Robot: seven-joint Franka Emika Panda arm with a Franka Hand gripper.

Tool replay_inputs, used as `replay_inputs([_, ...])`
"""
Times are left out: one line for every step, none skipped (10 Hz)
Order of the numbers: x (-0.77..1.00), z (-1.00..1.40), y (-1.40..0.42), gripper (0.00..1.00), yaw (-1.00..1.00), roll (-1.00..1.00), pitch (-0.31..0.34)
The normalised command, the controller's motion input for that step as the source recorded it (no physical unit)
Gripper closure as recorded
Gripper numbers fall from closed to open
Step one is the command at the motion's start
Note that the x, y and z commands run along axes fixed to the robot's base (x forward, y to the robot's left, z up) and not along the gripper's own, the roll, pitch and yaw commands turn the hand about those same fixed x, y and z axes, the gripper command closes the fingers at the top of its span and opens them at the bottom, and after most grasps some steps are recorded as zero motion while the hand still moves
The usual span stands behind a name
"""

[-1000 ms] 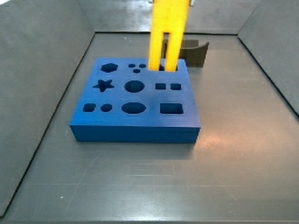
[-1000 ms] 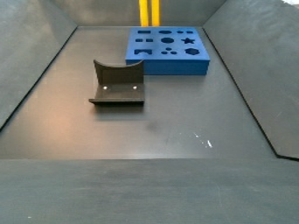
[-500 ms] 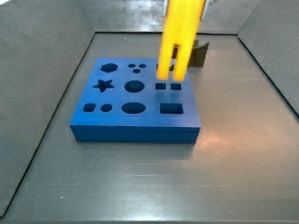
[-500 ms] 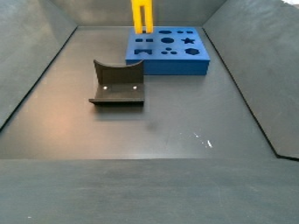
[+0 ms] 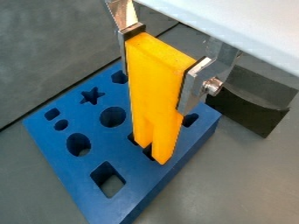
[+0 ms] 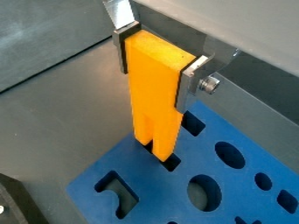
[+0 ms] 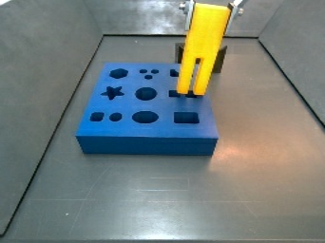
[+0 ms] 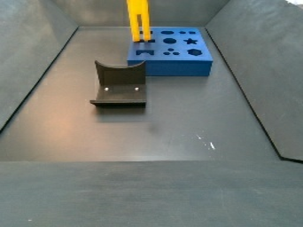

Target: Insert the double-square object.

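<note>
The double-square object is a tall bright yellow piece, upright, with its slotted end down. My gripper is shut on its upper end, a silver finger on each side; both wrist views show this grip. The two lower ends meet the top of the flat blue block at its pair of small square holes. How deep they sit I cannot tell. In a side view the piece stands toward the block's right edge.
The dark fixture with a curved notch stands on the floor beside the blue block, also seen behind it. The block has star, round, hexagon and square holes. Grey sloping walls enclose the floor.
The gripper has carried the yellow piece from higher up above the block over to the pair of small square holes and lowered it onto them.
</note>
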Motion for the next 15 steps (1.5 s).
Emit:
replay_inputs([-0.13, -0.01, 0.00, 1.00, 0.01, 0.00, -0.049])
replay_inputs([-0.15, 0.00, 0.00, 1.00, 0.02, 0.00, -0.067])
replay_inputs([-0.12, -0.03, 0.00, 1.00, 0.00, 0.00, -0.066])
replay_inputs([-0.19, -0.01, 0.00, 1.00, 0.00, 0.00, -0.079])
replay_inputs([-0.23, 0.00, 0.00, 1.00, 0.00, 0.00, -0.099])
replay_inputs([0.00, 0.00, -0.08, 1.00, 0.00, 0.00, -0.074])
replay_inputs([0.00, -0.16, 0.00, 1.00, 0.00, 0.00, -0.043])
replay_inputs([0.04, -0.19, -0.03, 1.00, 0.01, 0.00, -0.021])
replay_inputs([0.08, -0.33, 0.00, 1.00, 0.00, 0.02, 0.000])
replay_inputs([0.00, -0.36, 0.00, 1.00, 0.01, 0.05, -0.010])
replay_inputs([0.03, -0.37, 0.00, 1.00, 0.01, 0.11, -0.003])
replay_inputs([0.34, -0.28, -0.09, 1.00, 0.00, 0.15, 0.020])
replay_inputs([0.37, -0.28, 0.00, 1.00, 0.00, 0.12, 0.057])
replay_inputs([0.30, -0.25, 0.00, 1.00, 0.00, 0.11, 0.054])
replay_inputs([0.01, -0.24, 0.00, 1.00, 0.00, 0.08, 0.000])
